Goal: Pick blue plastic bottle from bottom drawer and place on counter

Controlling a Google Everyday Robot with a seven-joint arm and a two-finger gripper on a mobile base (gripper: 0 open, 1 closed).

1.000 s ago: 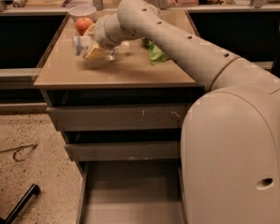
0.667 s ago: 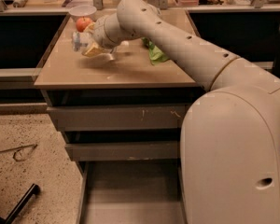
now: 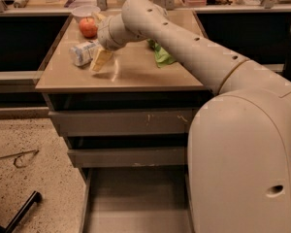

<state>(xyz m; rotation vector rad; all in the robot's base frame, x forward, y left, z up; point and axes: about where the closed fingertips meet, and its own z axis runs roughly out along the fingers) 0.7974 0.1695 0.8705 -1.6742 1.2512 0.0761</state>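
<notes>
So the bottle [image 3: 83,53] is lying on its side on the surface [image 3: 136,76], near the left edge, just in front of the apple [image 3: 88,27]. Right beside it is the tool [image 3: 101,59], and it's spread wide open. Down below, the drawer [image 3: 136,198] is pulled out.

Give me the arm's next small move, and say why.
Probably draw the gripper up and back from the bottle. The bottle already lies on its side on the counter, near the apple, with the gripper right beside it, so placing looks done.
</notes>
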